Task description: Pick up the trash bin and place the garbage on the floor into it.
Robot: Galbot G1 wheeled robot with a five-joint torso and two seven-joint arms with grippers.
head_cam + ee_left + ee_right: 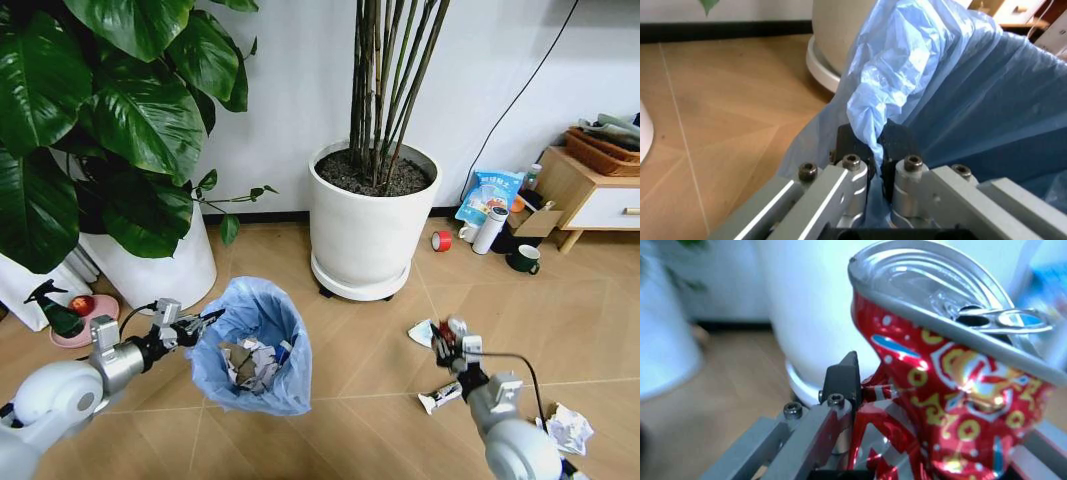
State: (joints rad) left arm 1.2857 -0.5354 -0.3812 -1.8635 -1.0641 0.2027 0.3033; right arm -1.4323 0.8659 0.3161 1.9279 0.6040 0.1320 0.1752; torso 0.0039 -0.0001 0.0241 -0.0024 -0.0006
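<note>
Fingers of the right gripper (907, 405) are clamped on a crushed red can (940, 390), dented at the waist and printed with gold and blue marks. One black pad (842, 380) presses its flank. Its silver top with the pull tab faces up and tilts toward the wrist, so the long axis runs upright across the jaws. In the head view this gripper (447, 345) holds the can (446, 333) above the floor (380, 360), right of the trash bin (252, 345).

Black fingertips (848, 142) of the left gripper (873, 145) pinch a fold of the bin's crinkly light-blue bag (953, 85) at its rim. Paper wads (255, 365) lie inside the bin. More litter lies on the tiles: a crushed wrapper (440, 397) and a crumpled paper (568, 428).
</note>
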